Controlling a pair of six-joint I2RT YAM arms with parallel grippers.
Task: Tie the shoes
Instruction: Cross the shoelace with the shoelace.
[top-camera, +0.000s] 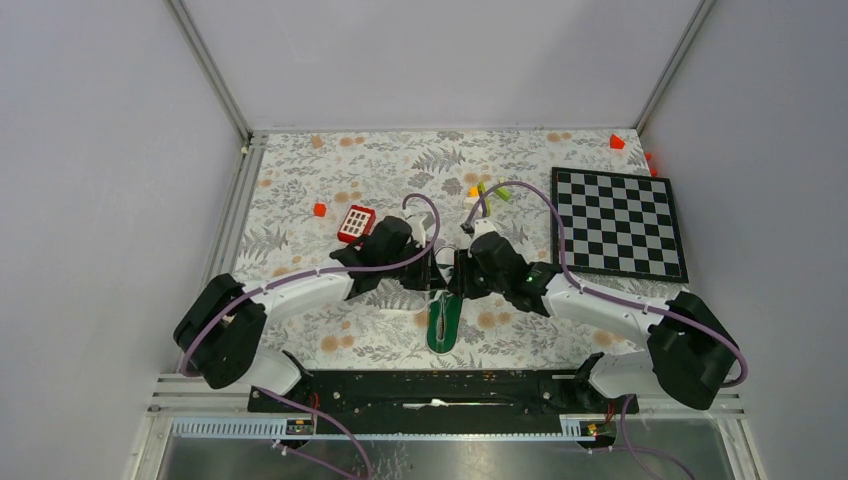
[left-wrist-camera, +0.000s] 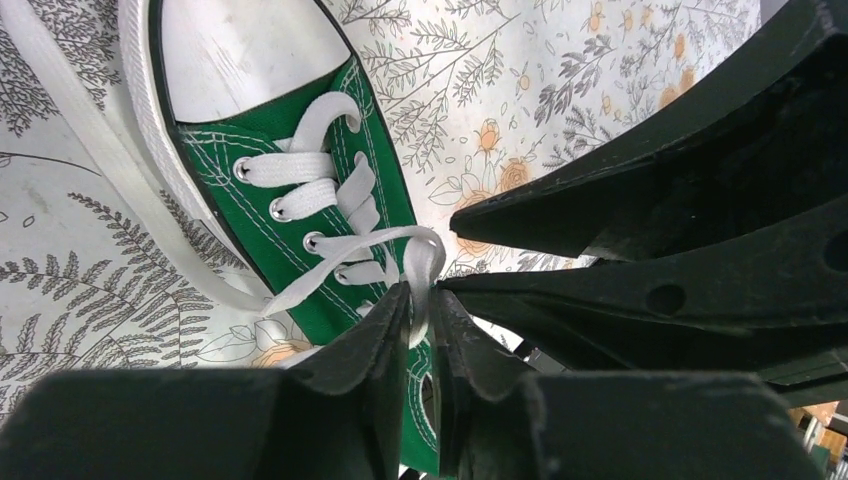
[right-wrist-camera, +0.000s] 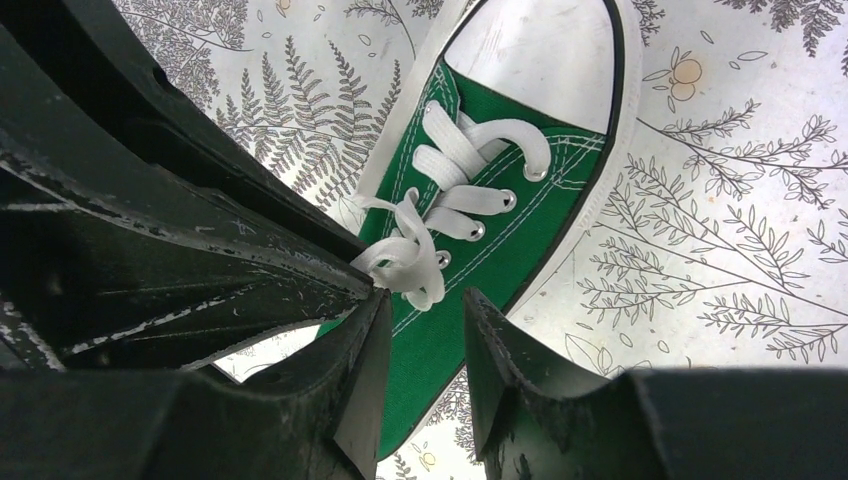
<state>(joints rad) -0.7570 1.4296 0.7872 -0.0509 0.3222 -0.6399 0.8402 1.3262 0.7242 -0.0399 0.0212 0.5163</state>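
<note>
Looking down from above: the green sneaker (top-camera: 443, 322) lies on the floral table (top-camera: 300, 180), close to the middle of its near edge, between the two arm bases.
Arms from above: the left gripper (top-camera: 432, 275) and right gripper (top-camera: 462, 280) meet almost tip to tip over the sneaker's far end.
Other things: a chessboard (top-camera: 618, 222) lies by the table's right edge. A red-and-white block (top-camera: 356, 224) sits just left of the left arm's wrist.
Left wrist view: the white laces (left-wrist-camera: 300, 168) cross the eyelets, and one loop rises from the lower eyelets into the fingers.
Left gripper state: fingers almost together, pinching that loop of lace.
Right wrist view: a bunch of lace sits just beside one fingertip, over the green canvas.
Right gripper state: jaws apart, with canvas showing through the gap and nothing between them.
</note>
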